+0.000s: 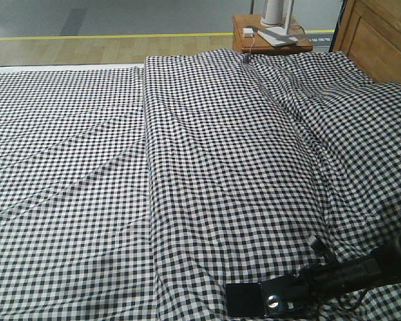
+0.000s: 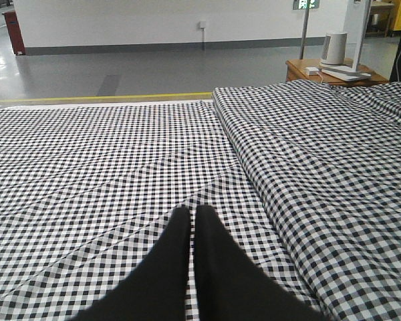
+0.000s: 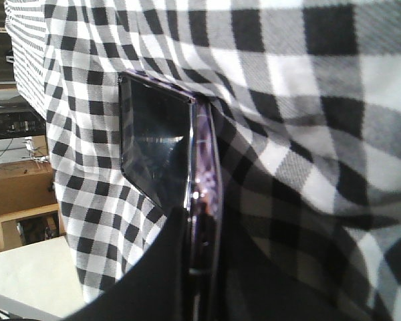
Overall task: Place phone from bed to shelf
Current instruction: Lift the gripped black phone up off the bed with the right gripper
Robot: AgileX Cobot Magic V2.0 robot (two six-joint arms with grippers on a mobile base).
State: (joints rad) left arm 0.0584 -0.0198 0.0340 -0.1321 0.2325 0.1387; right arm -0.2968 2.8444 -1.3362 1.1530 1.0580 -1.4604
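The phone (image 1: 242, 299), a glossy black slab, sits at the near edge of the bed (image 1: 187, 167), low in the front view. My right gripper (image 1: 266, 302) reaches in from the right and is shut on its end. In the right wrist view the phone (image 3: 157, 150) is seen edge-on with its purplish rim between the two black fingers (image 3: 154, 274), and my right gripper (image 3: 204, 224) is close against the checked bedding (image 3: 307, 100). My left gripper (image 2: 192, 212) hovers shut and empty over the flat left half of the bed (image 2: 87, 167). The shelf is partly in view.
A folded checked duvet makes a raised strip down the bed's middle (image 1: 214, 147). A small wooden nightstand (image 1: 271, 37) with white items stands beyond the far corner, next to the wooden headboard (image 1: 381, 40). Grey floor with a yellow line (image 2: 100, 99) lies past the bed.
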